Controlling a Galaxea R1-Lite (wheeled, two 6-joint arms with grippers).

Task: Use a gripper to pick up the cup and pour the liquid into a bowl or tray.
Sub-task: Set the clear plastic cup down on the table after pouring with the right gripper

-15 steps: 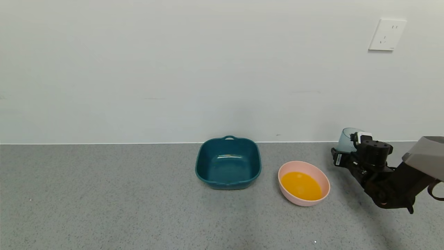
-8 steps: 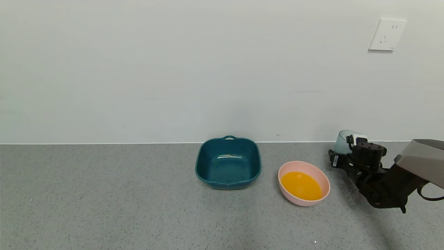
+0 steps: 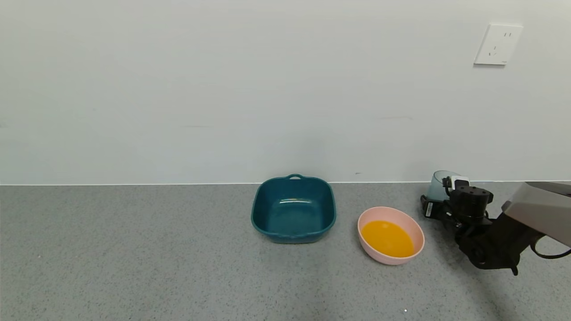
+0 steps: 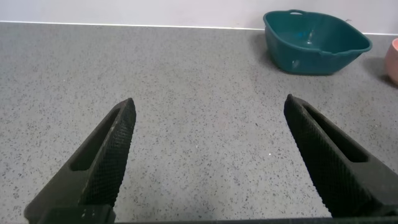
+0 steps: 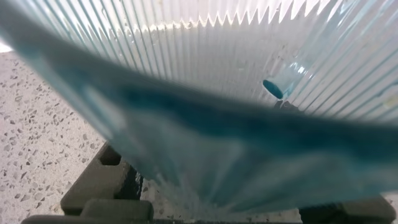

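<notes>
Counter (image 3: 134, 258) wide open across left half and along front edge, free passage there. 2 obstacles crowd right-centre: teal tray (image 3: 293, 208) near back edge, pink bowl (image 3: 391, 234) just beside it holding orange liquid (image 3: 387, 238), narrow gap between. Right gripper (image 3: 439, 198) clamping cup (image 3: 437, 185) blocks back-right. Left gripper (image 4: 208, 124) spread open over bare counter.

no legible text anywhere, small white label on right arm (image 3: 429, 209) unreadable

We count one ribbed translucent blue-green plastic cup (image 3: 438, 185), one round pale pink plastic bowl (image 3: 417, 235), one dark teal square plastic tray (image 3: 293, 208), one white wall socket (image 3: 498, 44).
</notes>
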